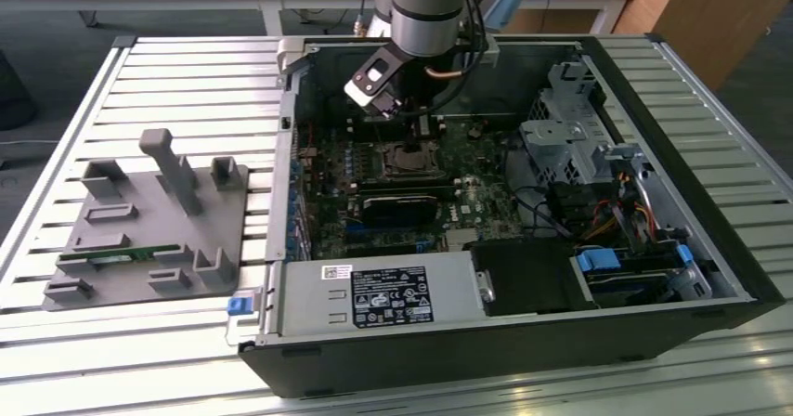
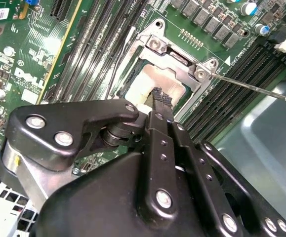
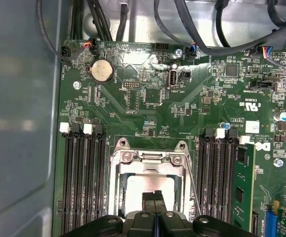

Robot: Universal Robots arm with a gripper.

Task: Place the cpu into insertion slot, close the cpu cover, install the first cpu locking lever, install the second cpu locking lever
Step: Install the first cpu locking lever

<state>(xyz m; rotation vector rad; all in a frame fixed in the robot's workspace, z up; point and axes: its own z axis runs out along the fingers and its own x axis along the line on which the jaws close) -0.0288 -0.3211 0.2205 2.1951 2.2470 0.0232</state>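
Observation:
The insertion slot [image 1: 409,161] sits in the green motherboard inside the open computer case. In both wrist views the cpu [image 2: 150,79] [image 3: 142,187] lies in it, its pale metal top showing through the cut-out of the cpu cover [image 2: 182,64] [image 3: 147,159], which lies flat over it. A thin locking lever [image 2: 254,88] juts out sideways from the socket corner; another rod [image 3: 193,182] runs along the socket's edge. My gripper [image 1: 415,123] [image 2: 160,96] [image 3: 155,200] hangs directly over the cpu, fingers shut together with nothing visible between them, tips just above or touching the chip.
Long black memory slots [image 3: 83,182] flank the socket, one holding a green module [image 3: 241,182]. Cables [image 3: 207,29] hang over the board's far edge. The case wall [image 1: 288,156], drive cage [image 1: 564,151] and power supply [image 1: 384,295] surround the board. A grey fixture [image 1: 149,221] stands on the table.

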